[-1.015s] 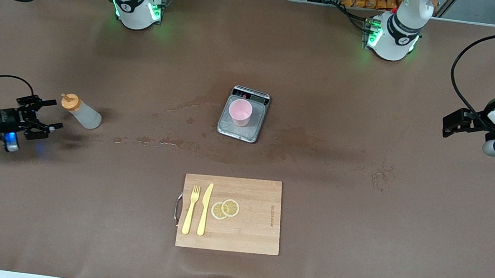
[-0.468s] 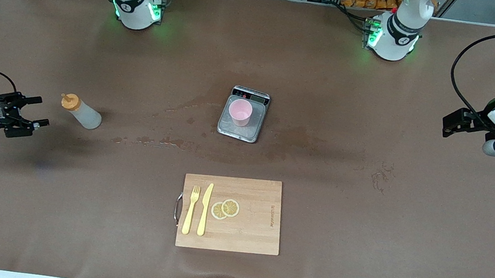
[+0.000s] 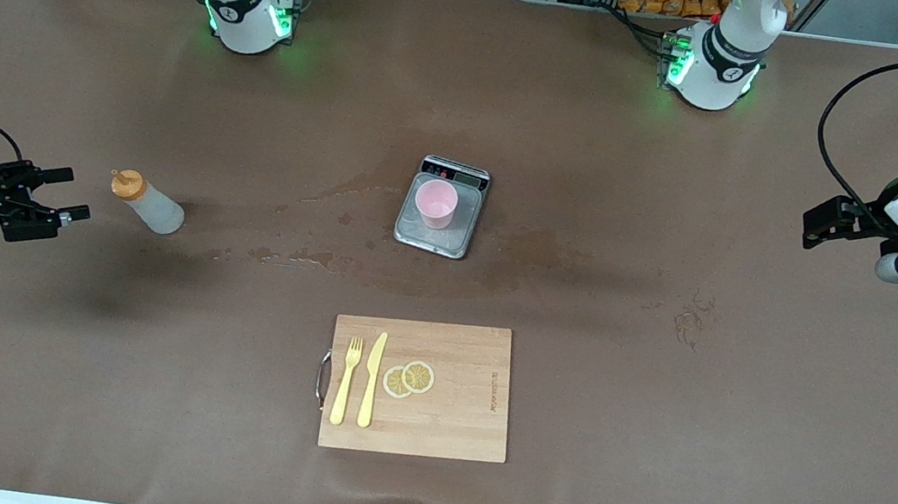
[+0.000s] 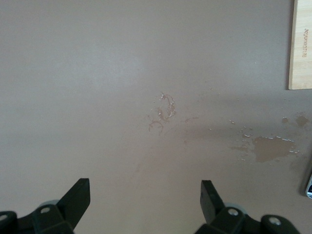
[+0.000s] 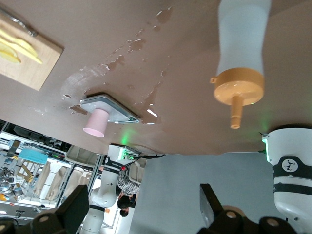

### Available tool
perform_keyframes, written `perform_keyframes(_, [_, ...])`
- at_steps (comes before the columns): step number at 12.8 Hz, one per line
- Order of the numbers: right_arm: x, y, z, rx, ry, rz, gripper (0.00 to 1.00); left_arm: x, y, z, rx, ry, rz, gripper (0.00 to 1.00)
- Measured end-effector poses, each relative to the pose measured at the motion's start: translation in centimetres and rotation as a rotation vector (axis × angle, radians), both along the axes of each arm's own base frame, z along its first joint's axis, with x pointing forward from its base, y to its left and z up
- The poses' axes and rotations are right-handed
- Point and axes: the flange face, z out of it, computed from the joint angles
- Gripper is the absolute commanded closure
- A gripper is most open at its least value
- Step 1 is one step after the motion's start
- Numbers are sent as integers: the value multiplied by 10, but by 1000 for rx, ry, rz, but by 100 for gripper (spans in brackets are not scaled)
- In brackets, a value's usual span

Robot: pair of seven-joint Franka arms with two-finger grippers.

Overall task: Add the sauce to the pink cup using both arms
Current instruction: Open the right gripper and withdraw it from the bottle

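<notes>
Wide brown bench [image 3: 653,418], wooden cutting board [image 3: 443,425] at the camera's edge. Steel scale [image 3: 451,239] mid-bench, pink cup [image 3: 435,202] standing on it. Sauce [image 3: 147,202] upright toward the right arm's end. Right tool [image 3: 62,192] just beside it, fingers spread, empty. Left tool [image 4: 145,195] waits over bare bench, wide open, empty.

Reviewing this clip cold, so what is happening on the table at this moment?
Nothing is held. The right gripper hangs open beside the sauce bottle, which stands upright at the right arm's end of the table. The pink cup sits on the steel scale mid-table. The left gripper waits, open, above bare table at its own end. A cutting board with a fork, knife and lemon slices lies nearer the front camera than the scale.
</notes>
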Motion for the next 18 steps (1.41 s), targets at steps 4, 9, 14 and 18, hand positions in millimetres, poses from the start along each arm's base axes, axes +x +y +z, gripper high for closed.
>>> perform_keyframes(4, [9,36,48,-56,-132,111,0,0,1,0,0,0,1,0])
perform_keyframes(9, [4,118,156,-323,-473,494,0,0,2,1,0,-1,4,0])
perform_keyframes(14, [0,151,208,-450,-705,584,0,0,3,1,1,-1,6,0])
perform_keyframes(18, [-31,160,203,-520,-885,642,0,-1,3,0,1,2,6,0])
